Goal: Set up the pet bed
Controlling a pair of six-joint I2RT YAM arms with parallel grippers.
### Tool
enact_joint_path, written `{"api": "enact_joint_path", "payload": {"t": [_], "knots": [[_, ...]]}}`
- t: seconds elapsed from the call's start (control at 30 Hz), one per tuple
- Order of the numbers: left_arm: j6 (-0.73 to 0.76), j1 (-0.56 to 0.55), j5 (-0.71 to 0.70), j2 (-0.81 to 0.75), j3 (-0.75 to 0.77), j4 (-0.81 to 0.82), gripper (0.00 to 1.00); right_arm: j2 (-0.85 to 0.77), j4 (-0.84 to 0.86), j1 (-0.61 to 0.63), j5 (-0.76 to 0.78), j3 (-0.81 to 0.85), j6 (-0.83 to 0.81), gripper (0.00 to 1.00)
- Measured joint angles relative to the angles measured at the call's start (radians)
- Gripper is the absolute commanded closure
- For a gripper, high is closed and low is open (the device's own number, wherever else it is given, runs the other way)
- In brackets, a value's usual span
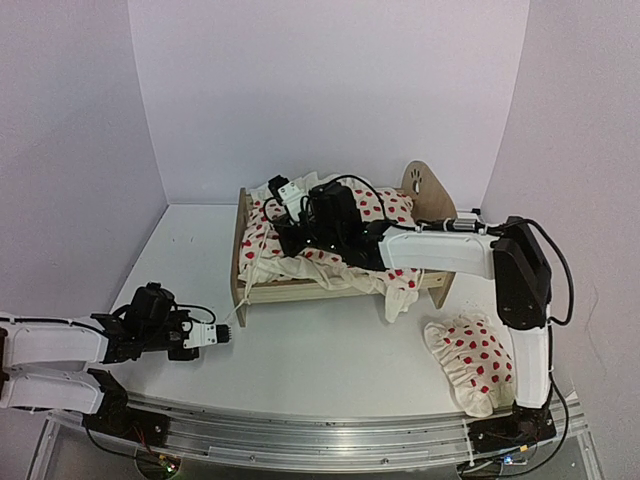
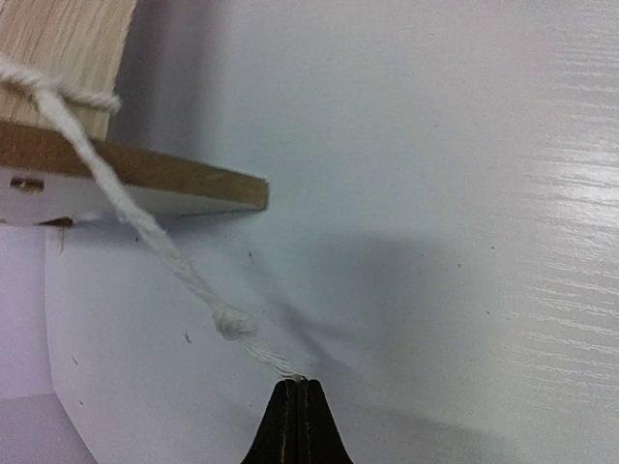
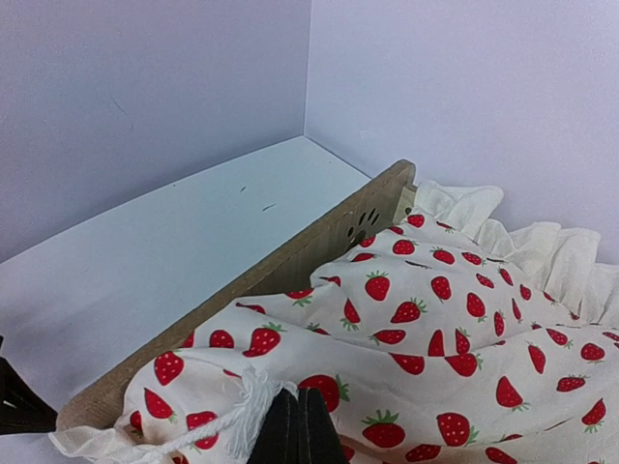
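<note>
left fingers [image 2: 283, 430] are pinched shut on a white cord [image 2: 145, 227] tied to the pet bed [image 1: 300, 291], which stands at twelve o'clock on the bench [image 1: 330, 370]. right fingers [image 3: 282, 430], also shut, hold white cord above the strawberry blanket [image 3: 435, 319] heaped untidily on the bed; the pillow [image 1: 470, 360] lies on the bench at four o'clock. much looks undone. no writing readable.

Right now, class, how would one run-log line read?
left tool: shut on string | right tool: shut on string | pillow: off bed
</note>
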Motion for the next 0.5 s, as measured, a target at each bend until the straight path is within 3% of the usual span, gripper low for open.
{"api": "enact_joint_path", "payload": {"t": [0.27,0.5], "knots": [[0.204,0.0,0.077,0.059,-0.06,0.157,1.0,0.128,-0.03,-0.045,-0.015,0.141,0.007,1.0],[0.203,0.002,0.078,0.112,-0.058,0.2,1.0,0.118,-0.003,-0.054,-0.103,0.112,0.031,1.0]]}}
